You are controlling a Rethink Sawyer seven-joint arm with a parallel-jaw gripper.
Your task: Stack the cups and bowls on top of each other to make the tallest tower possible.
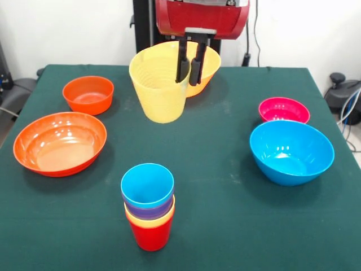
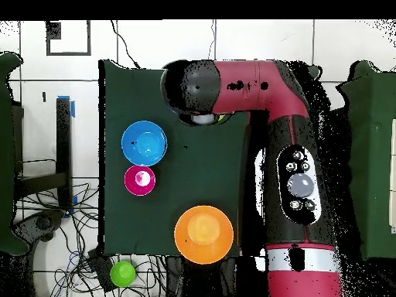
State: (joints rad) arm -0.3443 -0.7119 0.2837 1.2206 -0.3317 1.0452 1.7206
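Cups and bowls are spread over a dark green table [image 1: 225, 226], and the landmark is the short tower [image 1: 149, 206] near the front edge: a red cup at the base, yellow-orange and purple rims above it, a blue cup on top. It stands upright, long axis vertical, mouth up.

Largest is the wide shallow orange bowl [image 1: 60, 142], left of the tower and a little farther back, mouth up. The large blue bowl [image 1: 291, 152] sits well to the tower's right, also open upward. Behind the tower, at the far side, a large yellow-orange bowl [image 1: 202, 68] lies partly hidden by a pale yellow cup [image 1: 159, 84], which tilts with its mouth leaning toward the back-left. The gripper [image 1: 190, 62] hangs there from the red arm, its two black fingers [image 1: 183, 59] pinching that cup's rim, one inside and one outside.

The small orange bowl [image 1: 88, 94] sits beyond the shallow one; the small magenta-pink bowl [image 1: 284, 110] is just behind the blue bowl.

Around the table are white walls, a pale tiled floor and tangled cables.
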